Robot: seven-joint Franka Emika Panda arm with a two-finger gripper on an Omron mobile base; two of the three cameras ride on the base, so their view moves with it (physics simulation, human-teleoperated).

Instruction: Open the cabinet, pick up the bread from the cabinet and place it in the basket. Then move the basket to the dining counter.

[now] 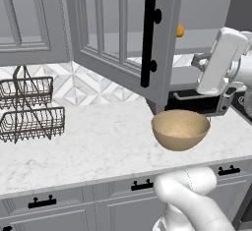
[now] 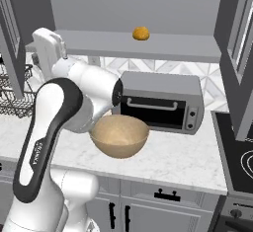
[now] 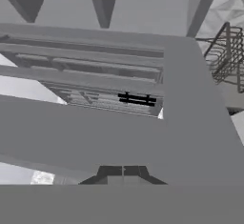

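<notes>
- Arm folded up high beside the open cabinet (image 1: 123, 38), hand raised above the basket (image 1: 180, 129).
- Gripper (image 3: 123, 171) fingers barely visible; spread impossible to tell.
- Bread (image 2: 141, 33) sat on cabinet shelf.

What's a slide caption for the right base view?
Small orange-yellow bread sits on open grey cabinet's shelf above round tan basket.

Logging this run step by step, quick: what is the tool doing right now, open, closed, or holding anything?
Tool: cannot be told; just the dark fingertips peek up at the bottom of the hand view, with nothing seen between them.
</notes>
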